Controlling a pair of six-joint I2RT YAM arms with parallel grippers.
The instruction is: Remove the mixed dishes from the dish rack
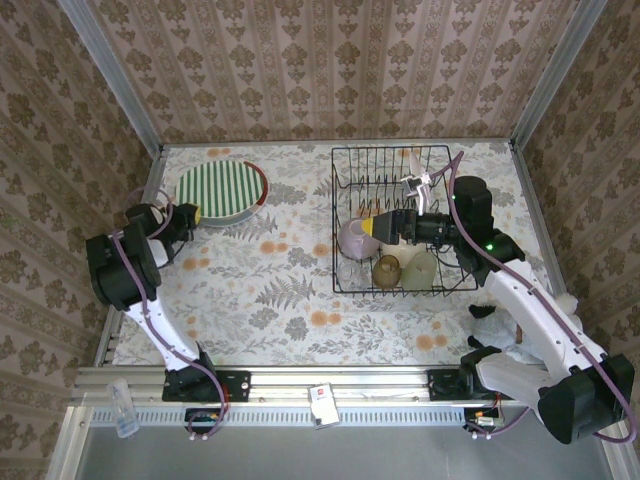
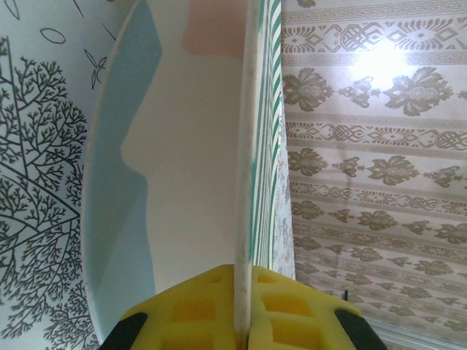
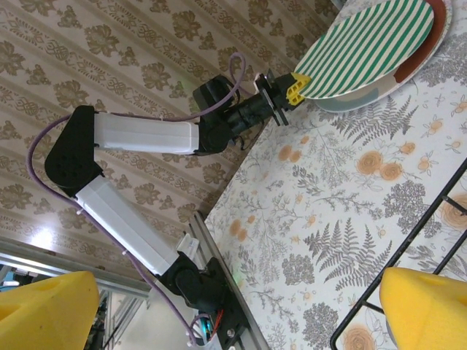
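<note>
The green-white striped plate (image 1: 220,188) rests at the far left on a pastel plate (image 3: 419,62) with brown and pale-blue patches. My left gripper (image 1: 190,213) is shut on the striped plate's near rim (image 2: 244,182), its yellow fingers (image 2: 204,310) pinching the edge. The black wire dish rack (image 1: 445,160) stands at the right. It holds a lavender bowl (image 1: 353,240), an amber cup (image 1: 387,268), a pale cup (image 1: 421,268) and a clear-looking cup (image 1: 349,273). My right gripper (image 1: 383,226) hangs open over the rack beside the bowl, with nothing between its fingers (image 3: 427,306).
The floral tablecloth (image 1: 270,280) covers the table between the plates and the rack. Patterned walls close in the back and both sides. A rack wire (image 3: 408,240) crosses the lower right of the right wrist view. White cloth (image 1: 500,330) lies by the right arm's base.
</note>
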